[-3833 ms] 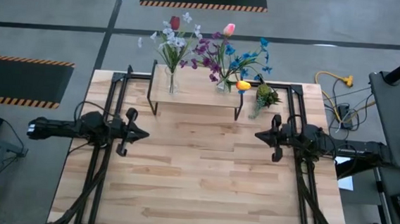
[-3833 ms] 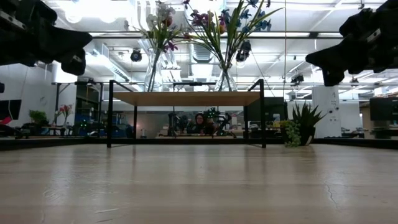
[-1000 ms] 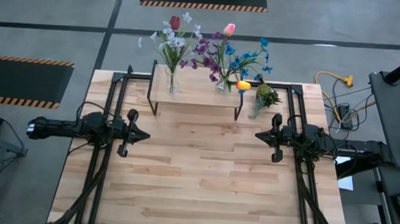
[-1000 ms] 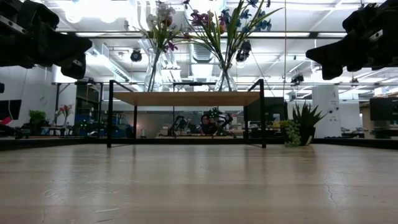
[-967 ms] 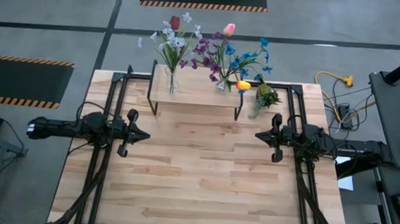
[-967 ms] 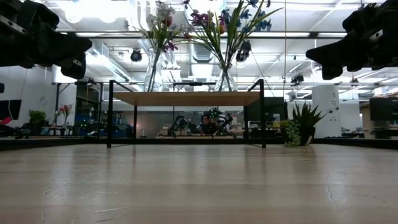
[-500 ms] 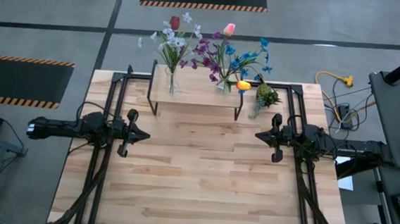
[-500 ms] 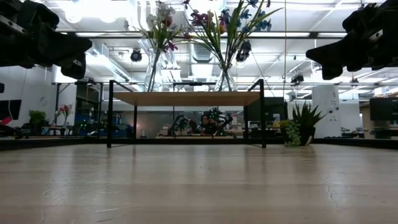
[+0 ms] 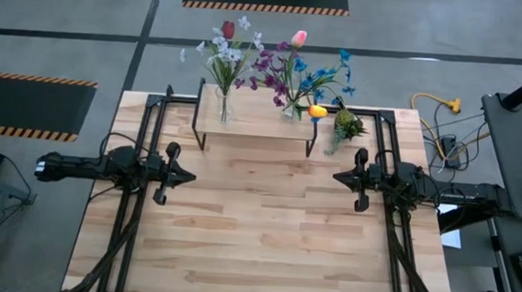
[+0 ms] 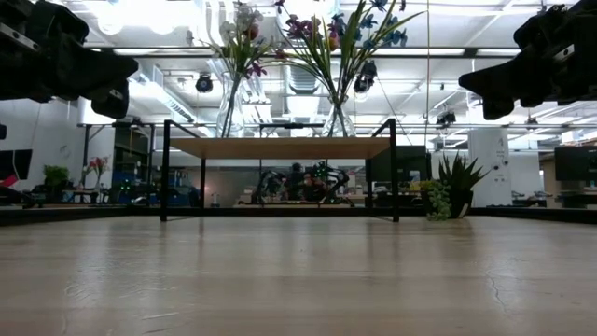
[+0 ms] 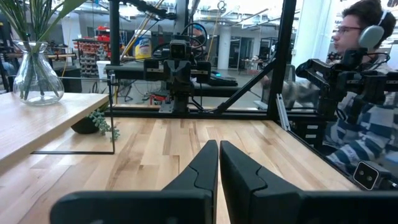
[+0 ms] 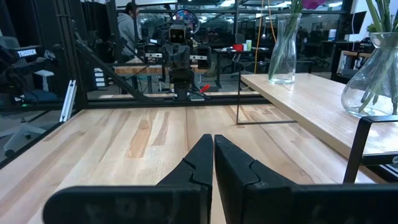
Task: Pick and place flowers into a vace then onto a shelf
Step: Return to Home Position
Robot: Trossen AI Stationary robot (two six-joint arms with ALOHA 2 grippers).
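Left tool (image 9: 185, 171) parked over the desk's (image 9: 254, 247) left side, fingers pressed together, holding nothing. Shelf (image 9: 255, 124) at the far edge carries both vases (image 9: 225, 108), flowers (image 9: 289, 70) standing in them. I judge the placing done, only homing left. Right tool (image 9: 340, 177) parked opposite, likewise closed, empty. Against earlier frames: arms and vases unmoved.

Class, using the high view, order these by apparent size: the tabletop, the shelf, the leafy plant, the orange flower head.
1. tabletop
2. shelf
3. leafy plant
4. orange flower head
The shelf sits nearer the camera, yet the order holds.
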